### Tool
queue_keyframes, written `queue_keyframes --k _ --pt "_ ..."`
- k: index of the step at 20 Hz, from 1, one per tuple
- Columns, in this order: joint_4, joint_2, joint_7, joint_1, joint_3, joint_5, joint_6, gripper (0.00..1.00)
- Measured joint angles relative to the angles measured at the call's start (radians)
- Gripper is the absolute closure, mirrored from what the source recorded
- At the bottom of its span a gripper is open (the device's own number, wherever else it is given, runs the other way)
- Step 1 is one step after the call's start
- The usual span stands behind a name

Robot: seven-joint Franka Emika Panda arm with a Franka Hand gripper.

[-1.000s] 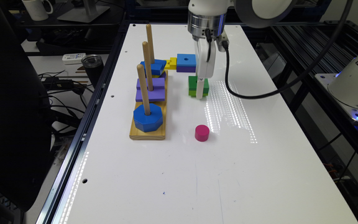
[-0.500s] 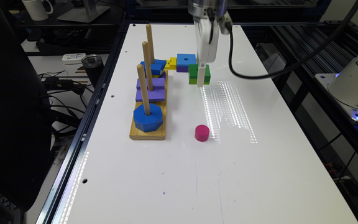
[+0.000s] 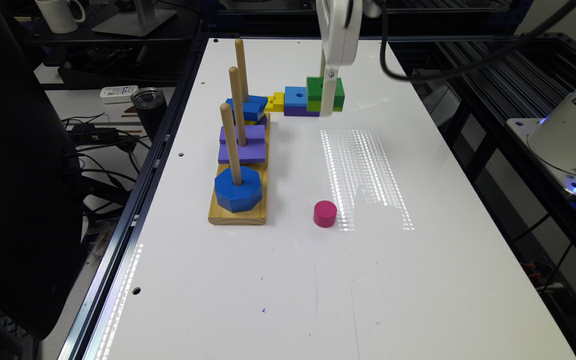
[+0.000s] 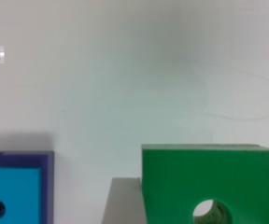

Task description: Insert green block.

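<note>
The tool (image 3: 329,95) grips the green block (image 3: 338,93) — lifted clear of the white surface (image 3: 278,280). A blue-over-purple block (image 3: 295,100) lies just beside it.

On the white table (image 3: 278,280) stands one wooden base (image 3: 238,216) with three upright pegs (image 3: 231,145).

Blocks with a hole threaded on pegs number three: one blue octagonal block (image 3: 238,189), one purple square block (image 3: 242,145), and one blue block (image 3: 248,107) over a yellow layer on the peg nearest the table's far edge.

Loose blocks near the far edge number three: one yellow block (image 3: 274,102), one blue-over-purple block (image 3: 295,100), one green block (image 3: 314,94).

One magenta cylinder (image 3: 325,214) sits near the table's middle.

One gripper (image 3: 329,92) is at the green block.

Off the table's edge there are one white mug (image 3: 60,14) and one dark tumbler (image 3: 149,107).
</note>
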Motion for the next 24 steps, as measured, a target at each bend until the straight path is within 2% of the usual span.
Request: queue_keyframes --k 8,13,24 --pt "0.004 -0.094 0.0 0.0 0.0 0.0002 -0.085 1.0" --pt "0.017 -0.137 0.0 0.0 0.0 0.0004 -0.135 1.0" --pt "0.055 -0.175 0.0 0.0 0.0 0.0006 -0.209 1.0"
